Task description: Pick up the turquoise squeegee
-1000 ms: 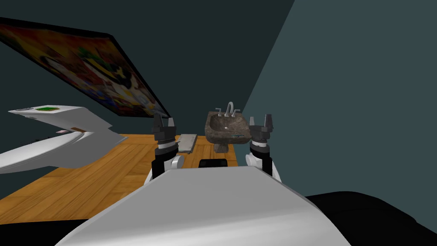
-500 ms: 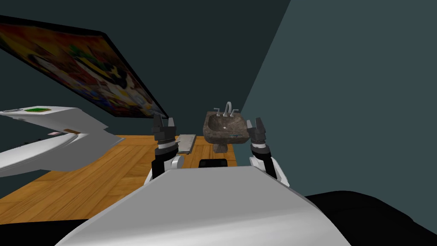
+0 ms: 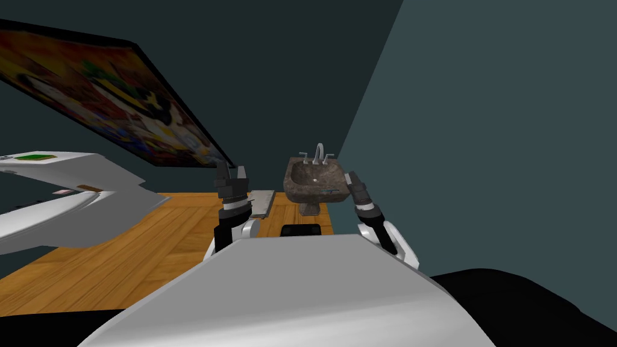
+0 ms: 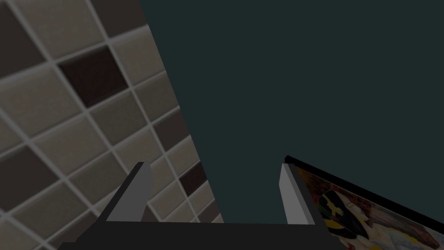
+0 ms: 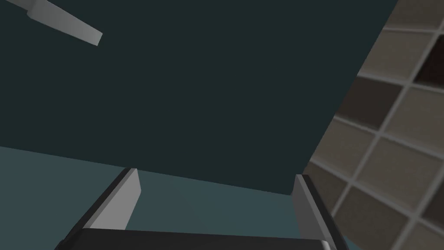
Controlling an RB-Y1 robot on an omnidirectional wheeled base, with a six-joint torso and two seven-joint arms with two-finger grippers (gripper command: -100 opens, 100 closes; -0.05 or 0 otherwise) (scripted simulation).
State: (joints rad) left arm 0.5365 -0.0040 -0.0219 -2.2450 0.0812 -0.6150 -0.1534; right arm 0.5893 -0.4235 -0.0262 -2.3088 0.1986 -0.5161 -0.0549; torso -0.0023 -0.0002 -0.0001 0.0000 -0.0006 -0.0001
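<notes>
Head view: a brown, stone-look sink [image 3: 313,178] on a pedestal stands against the dark wall in the corner of the room, with a grey tap [image 3: 319,153] at its back edge. The squeegee [image 3: 329,191] shows as a thin turquoise streak lying along the sink's front rim, toward the rim's right corner; it is too small to make out its shape. The right tool [image 3: 349,176] leans in toward the sink, just beside that right front corner and near the squeegee, but apart from it. In the right wrist view its fingers [image 5: 117,204] stand spread wide with nothing between them, so it is released. The left tool [image 3: 232,170] is raised upright to the left of the sink, well apart from it, just left of a grey mat [image 3: 263,203] that lies farther off on the wooden floor [image 3: 150,241]. In the left wrist view its fingers [image 4: 130,197] are likewise spread and bare: released too. A large, bright painting [image 3: 108,102] in a black frame hangs on the wall at the left.
</notes>
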